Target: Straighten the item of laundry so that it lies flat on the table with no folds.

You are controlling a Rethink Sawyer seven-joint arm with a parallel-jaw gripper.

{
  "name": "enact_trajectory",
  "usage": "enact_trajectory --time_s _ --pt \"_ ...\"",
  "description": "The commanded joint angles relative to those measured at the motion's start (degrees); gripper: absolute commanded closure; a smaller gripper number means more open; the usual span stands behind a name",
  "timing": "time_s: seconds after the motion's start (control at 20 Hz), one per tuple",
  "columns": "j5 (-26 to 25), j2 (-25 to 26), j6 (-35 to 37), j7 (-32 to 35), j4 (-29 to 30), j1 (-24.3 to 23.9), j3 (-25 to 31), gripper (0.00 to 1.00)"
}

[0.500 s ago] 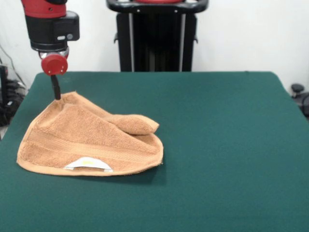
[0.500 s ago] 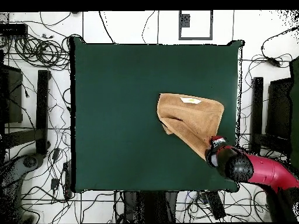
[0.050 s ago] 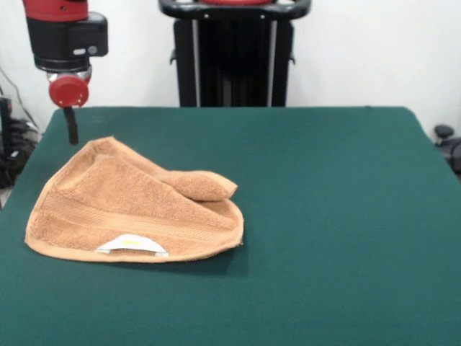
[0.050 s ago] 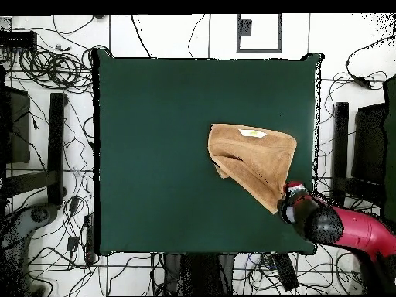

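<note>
One towel (image 3: 133, 209), tan-orange, is lying on the green bench (image 3: 324, 216) toward its left side in the front view. It is not lying flat: a flap is doubling over the middle into a rounded roll, and the white label (image 3: 131, 246) is showing at the near hem. The hand (image 3: 71, 128) is hanging just beyond the towel's far corner, clear of the cloth, with only one dark finger showing; whether it is spread or pressed together I cannot tell. Judgement: it is sitting by that corner because the corner is the natural place to pull the fold open.

From overhead, the towel (image 4: 251, 162) is lying near the bench's (image 4: 155, 155) right edge, and the hand (image 4: 291, 195) is sitting just off the corner nearest the robot. Task is looking unfinished.
</note>
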Motion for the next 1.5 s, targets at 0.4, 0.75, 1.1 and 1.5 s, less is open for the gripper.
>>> enact_trajectory --time_s 0.4,0.75,1.1,1.5 --pt "2.47 -3.86 7.44 -2.39 2.93 7.81 -0.44 0.00" --pt "6.29 -2.41 5.96 3.58 2.74 12.12 -3.04 0.00" --pt "9.59 -0.21 5.20 4.71 1.16 15.30 -5.16 0.00" --pt "13.59 2.89 3.62 4.95 -0.57 17.39 -6.55 0.00"
